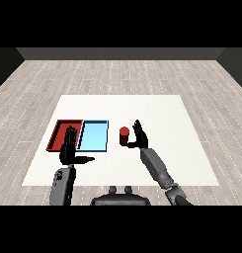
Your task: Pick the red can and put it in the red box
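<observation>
The red can (124, 136) stands upright on the white table, just right of the light blue tray (94, 136). My right hand (139, 136) is open right beside the can on its right side, fingers pointing up and thumb reaching toward the can's base; I cannot tell whether it touches. The red tray (58, 132) lies at the left, next to the blue one. My left hand (69, 148) is open, fingers straight and thumb stretched to the right, covering the red tray's near right corner.
The white table (157, 118) stretches wide to the right of and behind the can. Both trays hold nothing that I can see. A wooden floor surrounds the table.
</observation>
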You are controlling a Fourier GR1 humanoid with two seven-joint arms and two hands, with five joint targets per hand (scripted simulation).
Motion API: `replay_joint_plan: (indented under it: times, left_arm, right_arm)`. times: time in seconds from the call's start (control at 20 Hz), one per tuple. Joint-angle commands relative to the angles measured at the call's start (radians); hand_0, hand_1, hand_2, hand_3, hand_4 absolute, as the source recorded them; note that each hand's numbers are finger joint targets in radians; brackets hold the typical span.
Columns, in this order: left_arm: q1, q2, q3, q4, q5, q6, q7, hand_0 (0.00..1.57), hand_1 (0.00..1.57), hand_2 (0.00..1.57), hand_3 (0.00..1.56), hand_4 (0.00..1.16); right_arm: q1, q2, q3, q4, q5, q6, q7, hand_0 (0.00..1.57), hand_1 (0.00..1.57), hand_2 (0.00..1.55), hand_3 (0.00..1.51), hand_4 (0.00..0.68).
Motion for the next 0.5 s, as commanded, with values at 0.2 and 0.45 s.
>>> replay_joint_plan:
  times: [0.2, 0.45]
  left_arm:
    - [0.016, 0.024, 0.031, -0.007, 0.031, -0.029, -0.021, 0.00, 0.00, 0.00, 0.00, 0.00]
    - [0.010, 0.033, 0.040, -0.008, 0.059, -0.052, -0.013, 0.00, 0.00, 0.00, 0.00, 0.00]
  right_arm:
    - [-0.095, 0.001, 0.090, 0.185, -0.102, -0.008, -0.093, 0.00, 0.00, 0.00, 0.00, 0.000]
    - [-0.161, 0.001, 0.147, 0.195, -0.203, -0.068, -0.059, 0.00, 0.00, 0.00, 0.00, 0.000]
